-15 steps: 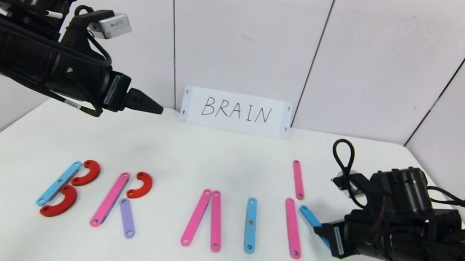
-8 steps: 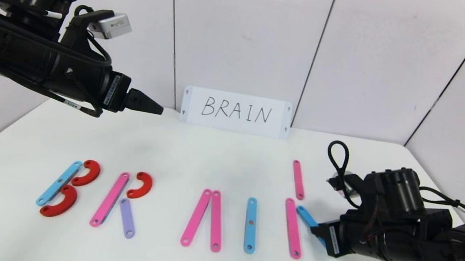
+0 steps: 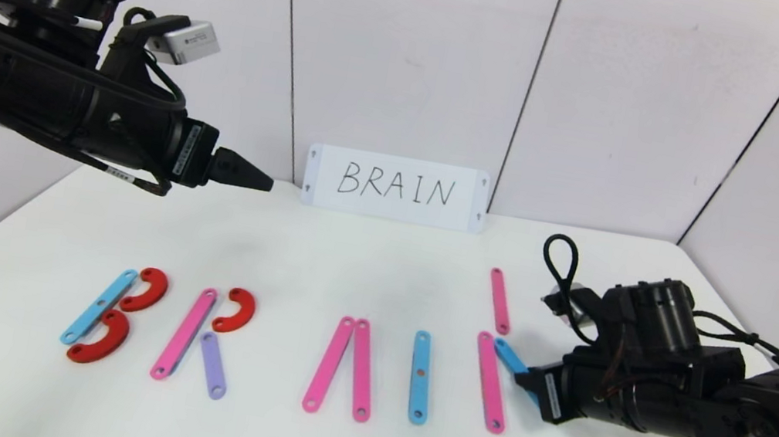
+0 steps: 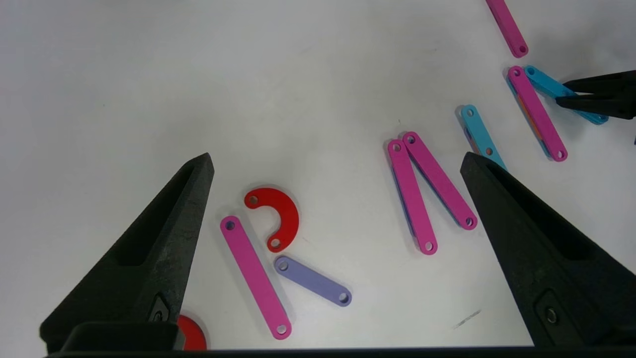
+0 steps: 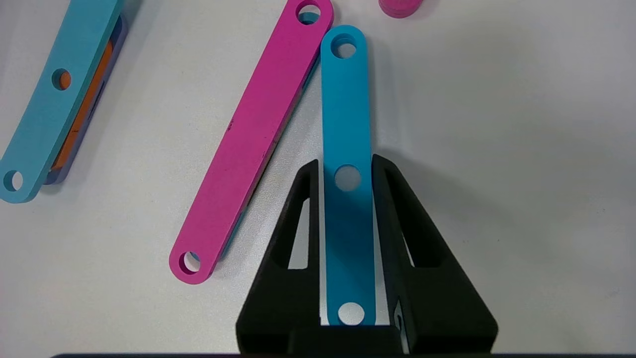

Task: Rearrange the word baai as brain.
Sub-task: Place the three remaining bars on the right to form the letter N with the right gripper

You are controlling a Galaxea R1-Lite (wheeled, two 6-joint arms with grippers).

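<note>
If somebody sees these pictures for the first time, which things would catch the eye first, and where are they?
Probably the row of flat pink, blue, purple and red plastic letter pieces across the white table, below the white card handwritten BRAIN at the back wall. Next, the right gripper low at the row's right end, its fingers either side of a light-blue strip; the left gripper hangs open above.

White table [image 3: 382, 264], pale panelled wall [image 3: 416, 51] behind with dark vertical seams, even soft light
</note>
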